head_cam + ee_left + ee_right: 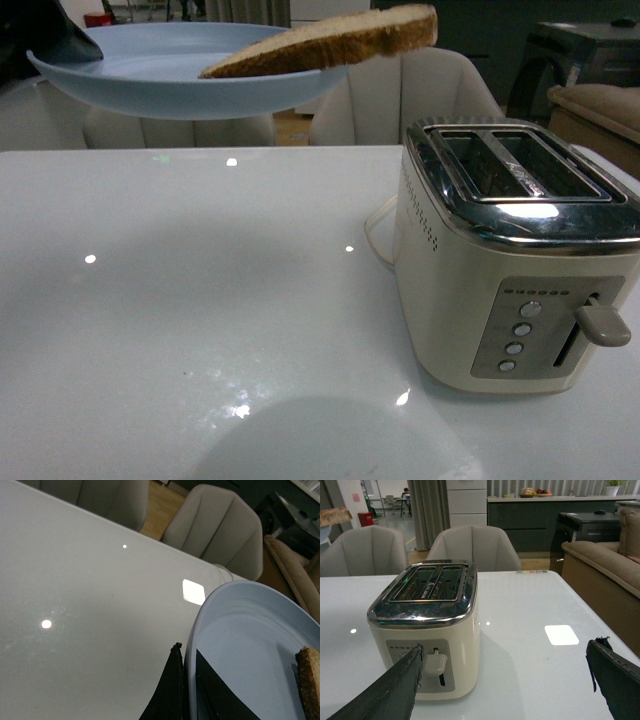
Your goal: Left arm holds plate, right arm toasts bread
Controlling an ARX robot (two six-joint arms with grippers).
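A round, shallow, pale blue plate (150,85) with a smooth matte surface is held in the air above a glossy white table (200,300), up and to the left of the toaster. The left gripper (187,680), dark and nearly black, is clamped on the plate's rim, one flat finger above it and one below; only the finger ends show, so the rest of that arm is out of frame. A half-slice of bread (330,45), light brown with a porous crumb and a darker tan crust, lies on the side of the plate away from that gripper, with one end inside the dish and the other jutting out past the rim towards the toaster (515,250). The toaster is a cream, rounded box with a polished chrome top, two long slots (515,165), a grey panel with four small round buttons (520,338) and a cream lever (600,325) near the top of its track. In the right wrist view the right gripper (505,650) has its two dark fingers spread wide with nothing between them (one finger partly covers the toaster's front panel). Pale padded chairs (400,95) stand behind the table, partly hidden by the plate.
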